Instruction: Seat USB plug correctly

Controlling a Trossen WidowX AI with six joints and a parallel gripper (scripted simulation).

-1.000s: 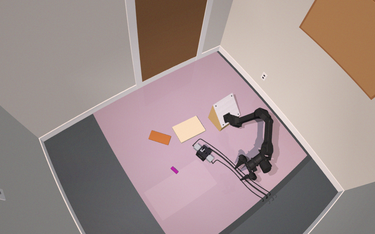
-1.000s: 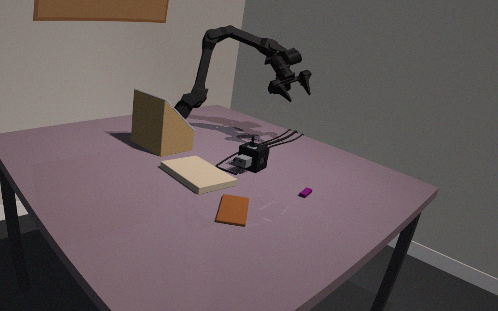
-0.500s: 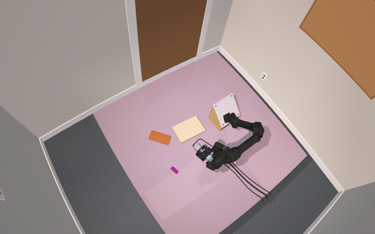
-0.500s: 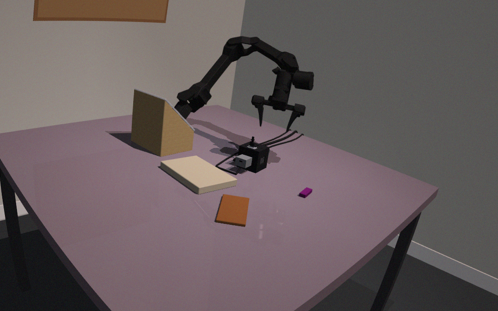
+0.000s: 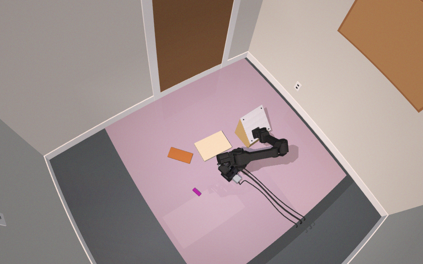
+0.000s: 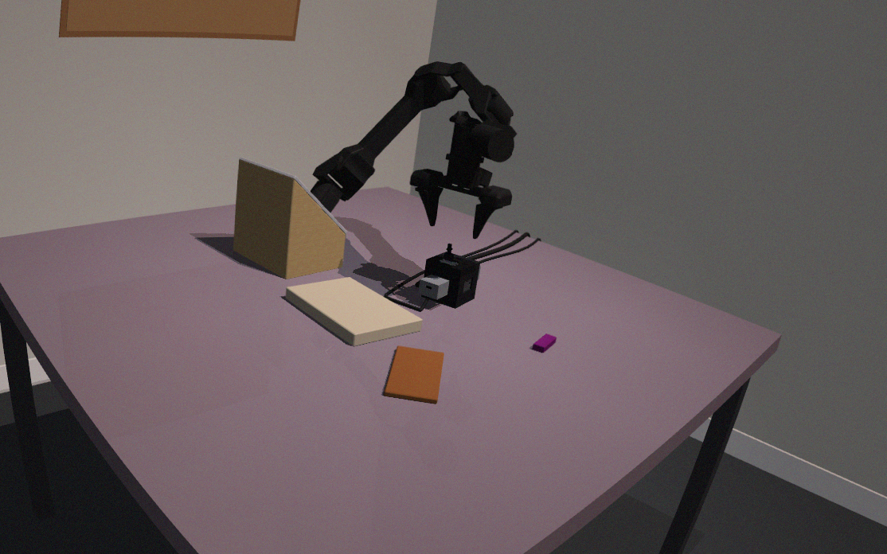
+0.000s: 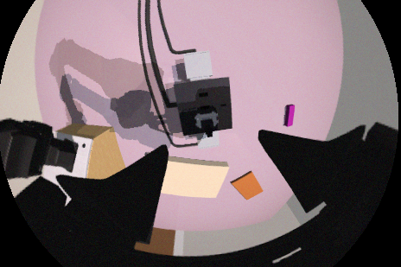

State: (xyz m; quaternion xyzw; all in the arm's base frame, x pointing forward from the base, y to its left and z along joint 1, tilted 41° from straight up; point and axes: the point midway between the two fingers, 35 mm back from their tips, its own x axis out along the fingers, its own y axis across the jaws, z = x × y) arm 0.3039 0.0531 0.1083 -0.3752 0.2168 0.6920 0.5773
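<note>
Hovering above the power cube [image 6: 462, 278] [image 7: 220, 87], the tool [image 6: 454, 232] [image 7: 214, 143] is held empty with fingers apart, presumably for straddling the plug [image 6: 449, 248] [image 7: 209, 125]. The plug is seen upright in the top socket.

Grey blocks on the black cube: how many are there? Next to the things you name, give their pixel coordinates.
2. One [image 6: 431, 287] [image 7: 209, 141] is on the cube's [image 5: 229, 176] [image 6: 462, 292] [image 7: 222, 115] side facing the cream slab [image 5: 213, 145] [image 6: 353, 310] [image 7: 196, 178]; the other [image 5: 237, 178] [image 7: 198, 65] is on the opposite side. None seems hidden.

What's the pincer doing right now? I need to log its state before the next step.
Pincer: open, holding nothing, above the power cube.
</note>
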